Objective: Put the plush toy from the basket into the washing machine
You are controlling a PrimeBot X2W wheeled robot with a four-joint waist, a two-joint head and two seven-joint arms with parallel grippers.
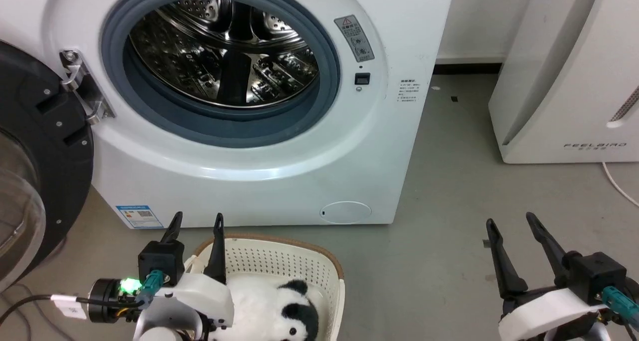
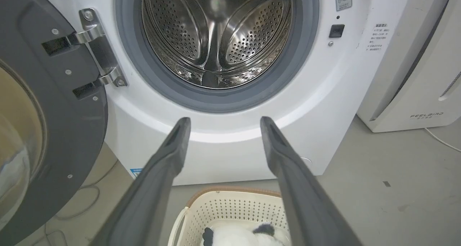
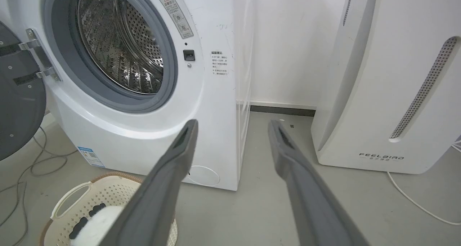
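Observation:
The black-and-white plush toy (image 1: 279, 308) lies in the cream basket (image 1: 279, 263) on the floor before the washing machine (image 1: 239, 171). The machine's door (image 1: 40, 161) hangs open to the left, and its steel drum (image 1: 224, 51) holds nothing. My left gripper (image 1: 197, 218) is open above the basket's far left corner, fingers pointing at the machine, nothing between them. My right gripper (image 1: 511, 221) is open over bare floor at the right. In the left wrist view the plush toy (image 2: 239, 236) shows at the bottom edge inside the basket (image 2: 230, 206).
A plain white FEELBIRD appliance (image 1: 569, 81) stands to the right of the machine, with a white cable (image 1: 619, 183) on the floor by it. Dark cables (image 3: 32, 163) lie on the floor under the open door. Grey floor (image 1: 439, 191) runs between the two appliances.

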